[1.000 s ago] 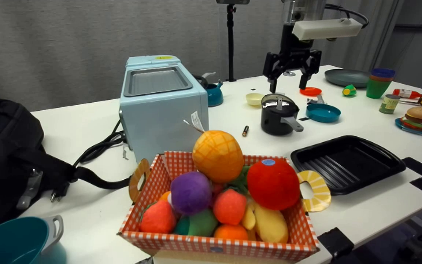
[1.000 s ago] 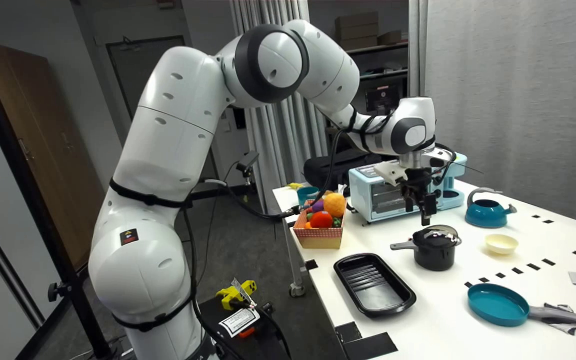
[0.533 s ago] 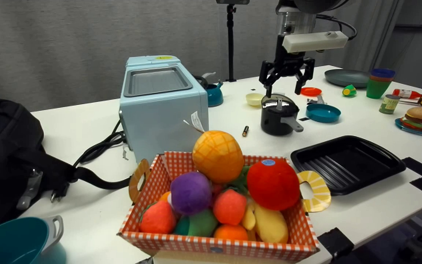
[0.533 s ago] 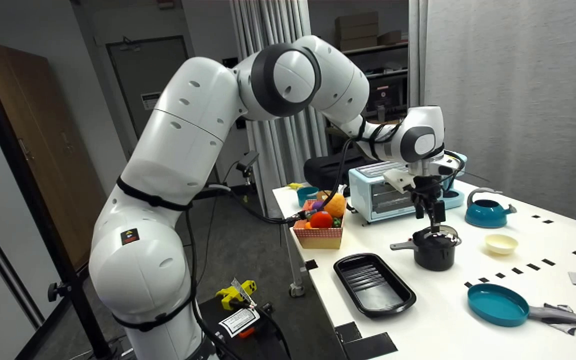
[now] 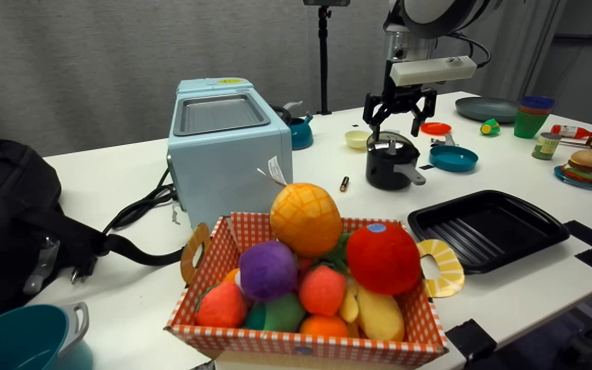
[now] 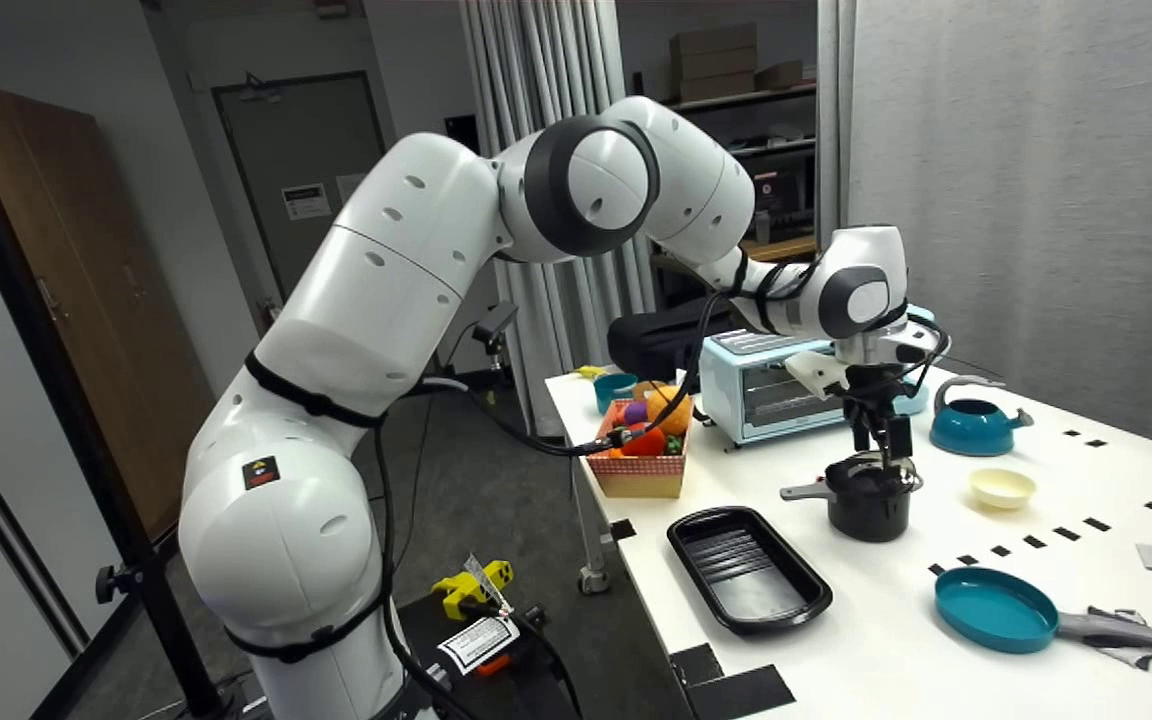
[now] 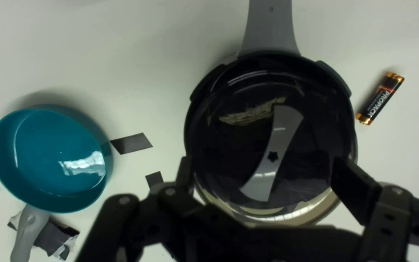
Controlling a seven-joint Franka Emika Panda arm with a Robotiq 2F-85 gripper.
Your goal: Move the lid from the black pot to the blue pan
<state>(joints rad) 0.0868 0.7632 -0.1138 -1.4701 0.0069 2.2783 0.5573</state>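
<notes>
The lid [image 5: 401, 149] is clear and dark-looking with a grey strip handle and sits on the black pot [image 5: 382, 174]. In the wrist view the lid [image 7: 286, 134] reaches past the pot's rim [image 7: 264, 54] on the side near my gripper, so it looks off-centre. My gripper [image 5: 395, 131] is open and empty just above the lid; in the wrist view its fingers [image 7: 262, 163] stand on either side of the strip handle. Whether they touch the lid, I cannot tell. The blue pan [image 5: 453, 158], teal with a grey handle, rests beside the pot; it also shows in the wrist view [image 7: 53, 153].
A black ridged tray [image 5: 501, 221] and a fruit basket [image 5: 306, 341] stand near the pot. A battery [image 7: 380, 98] and a cream bowl [image 6: 1002, 487] lie close by. A light-blue oven [image 5: 234, 159] and a teal kettle [image 6: 976, 428] stand further off.
My gripper has come down towards the lid. It has moved left in an exterior view and right in an exterior view. The fingers stay open; lid, pot and pan have not moved.
</notes>
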